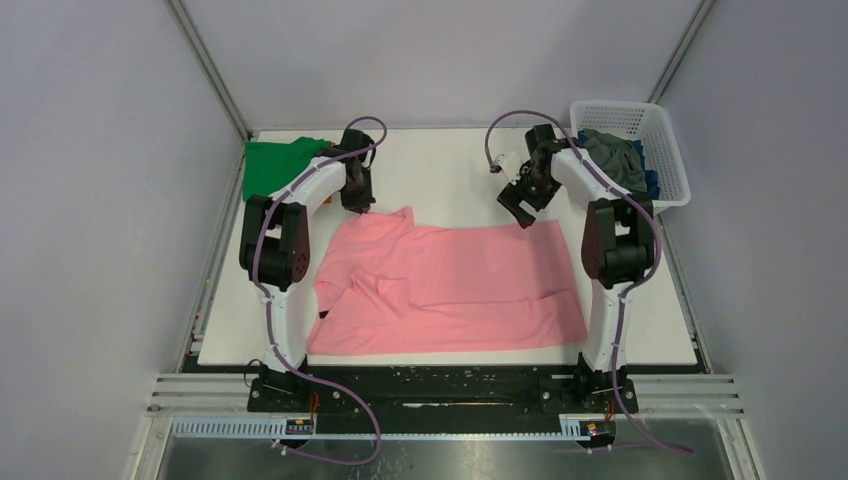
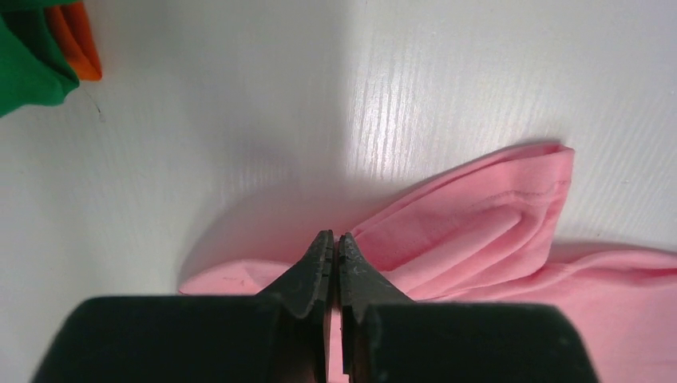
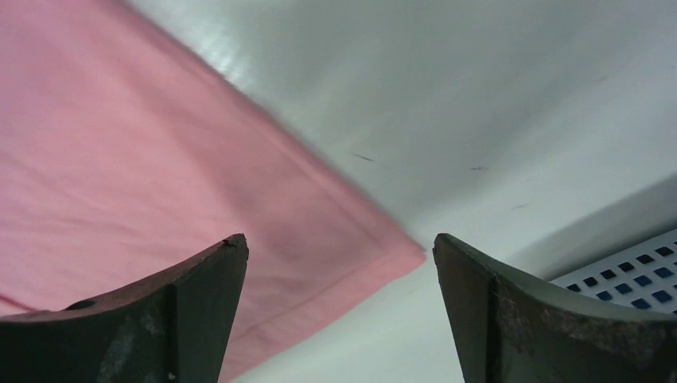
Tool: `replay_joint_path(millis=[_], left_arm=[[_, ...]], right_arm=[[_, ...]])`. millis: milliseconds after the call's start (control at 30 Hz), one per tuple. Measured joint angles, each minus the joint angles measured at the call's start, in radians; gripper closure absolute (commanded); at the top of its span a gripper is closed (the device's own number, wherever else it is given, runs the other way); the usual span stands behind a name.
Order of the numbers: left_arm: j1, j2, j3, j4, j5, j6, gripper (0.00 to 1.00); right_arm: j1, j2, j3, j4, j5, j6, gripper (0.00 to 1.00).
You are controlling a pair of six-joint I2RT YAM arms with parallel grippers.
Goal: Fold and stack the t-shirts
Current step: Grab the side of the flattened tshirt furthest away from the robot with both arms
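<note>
The pink t-shirt [image 1: 450,285] lies spread across the white table, rumpled at its left end. My left gripper [image 1: 360,203] is at its far left corner, and its jaws are shut on a pinch of the pink cloth [image 2: 463,223], which gathers up to the fingertips [image 2: 323,247]. My right gripper [image 1: 520,205] is open and empty just over the shirt's far right corner [image 3: 383,255], with the hem between its fingers [image 3: 207,287]. A folded green t-shirt [image 1: 275,165] lies at the far left, also in the left wrist view [image 2: 24,64], with an orange one [image 2: 80,40] beside it.
A white lattice basket [image 1: 668,125] stands at the far right corner, holding a grey t-shirt [image 1: 610,150] and a blue one [image 1: 650,182]. Its wall shows in the right wrist view [image 3: 631,271]. Grey enclosure walls ring the table.
</note>
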Motion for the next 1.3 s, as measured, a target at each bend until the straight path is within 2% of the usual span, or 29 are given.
replay_joint_path(millis=[200, 567, 667, 733, 833, 933, 1100, 1200, 1300], left_arm=[[0.000, -0.037, -0.014, 0.017, 0.001, -0.008, 1.00], [0.000, -0.105, -0.075, 0.050, 0.002, -0.034, 1.00], [-0.002, -0.111, -0.075, 0.057, 0.001, -0.041, 1.00], [-0.004, -0.111, -0.075, 0.060, 0.002, -0.045, 1.00], [-0.006, -0.111, -0.075, 0.062, 0.002, -0.049, 1.00], [-0.006, -0.111, -0.075, 0.066, 0.002, -0.054, 1.00], [-0.008, -0.111, -0.075, 0.072, 0.001, -0.058, 1.00], [-0.012, -0.111, -0.075, 0.072, 0.000, -0.065, 1.00], [-0.016, -0.114, -0.083, 0.080, -0.004, -0.074, 1.00]], right_arm=[[-0.043, 0.185, 0.193, -0.147, 0.094, -0.068, 0.13], [-0.061, 0.344, 0.346, -0.294, 0.173, -0.080, 0.21], [-0.060, 0.355, 0.362, -0.315, 0.172, -0.080, 0.27], [-0.060, 0.364, 0.378, -0.335, 0.172, -0.081, 0.33], [-0.060, 0.375, 0.400, -0.367, 0.153, -0.087, 0.54], [-0.060, 0.380, 0.409, -0.395, 0.122, -0.092, 0.65], [-0.060, 0.382, 0.409, -0.415, 0.085, -0.098, 0.77], [-0.060, 0.382, 0.409, -0.415, 0.066, -0.113, 0.90], [-0.060, 0.360, 0.371, -0.392, 0.055, -0.142, 0.95]])
